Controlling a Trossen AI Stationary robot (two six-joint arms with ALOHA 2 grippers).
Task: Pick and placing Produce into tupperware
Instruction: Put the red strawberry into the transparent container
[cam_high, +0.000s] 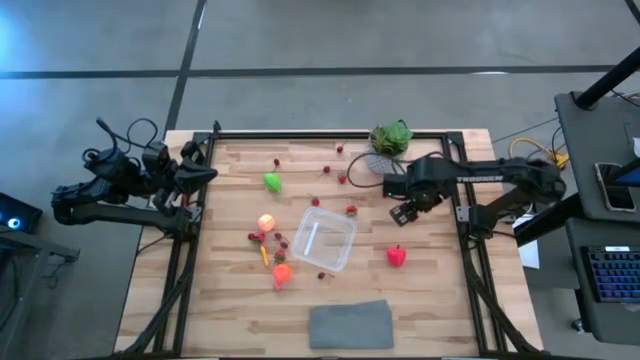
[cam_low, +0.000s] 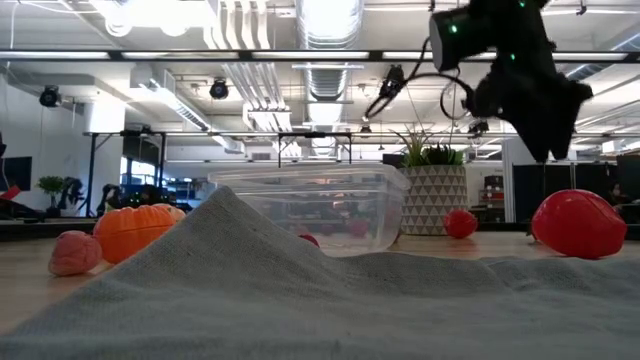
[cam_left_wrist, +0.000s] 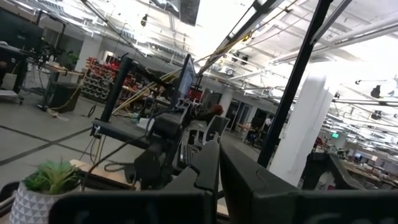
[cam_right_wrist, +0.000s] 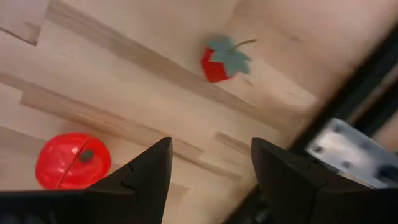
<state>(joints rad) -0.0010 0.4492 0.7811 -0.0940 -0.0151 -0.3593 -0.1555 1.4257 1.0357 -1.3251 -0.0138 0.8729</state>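
The clear square tupperware (cam_high: 322, 238) (cam_low: 318, 208) stands on its base mid-table. Produce lies scattered around it: a green piece (cam_high: 272, 182), a peach-yellow piece (cam_high: 266, 222), an orange piece (cam_high: 282, 272) (cam_low: 138, 230), a red pepper-like piece (cam_high: 396, 256) (cam_low: 578, 222) and tiny dark red berries (cam_high: 327, 171). My right gripper (cam_high: 405, 212) (cam_right_wrist: 211, 171) is open and hovers above the table just right of the tub. Its wrist view looks down on the red piece (cam_right_wrist: 71, 160) and a small strawberry (cam_right_wrist: 221, 62). My left gripper (cam_high: 207, 173) (cam_left_wrist: 217, 171) is shut and waits at the table's left edge.
A flat grey cloth (cam_high: 350, 324) lies near the front edge and fills the low view's foreground (cam_low: 300, 290). A leafy plant in a white pot (cam_high: 390, 138) (cam_low: 432, 195) stands at the far edge. A black frame rail (cam_high: 462, 230) borders the table beside my right arm.
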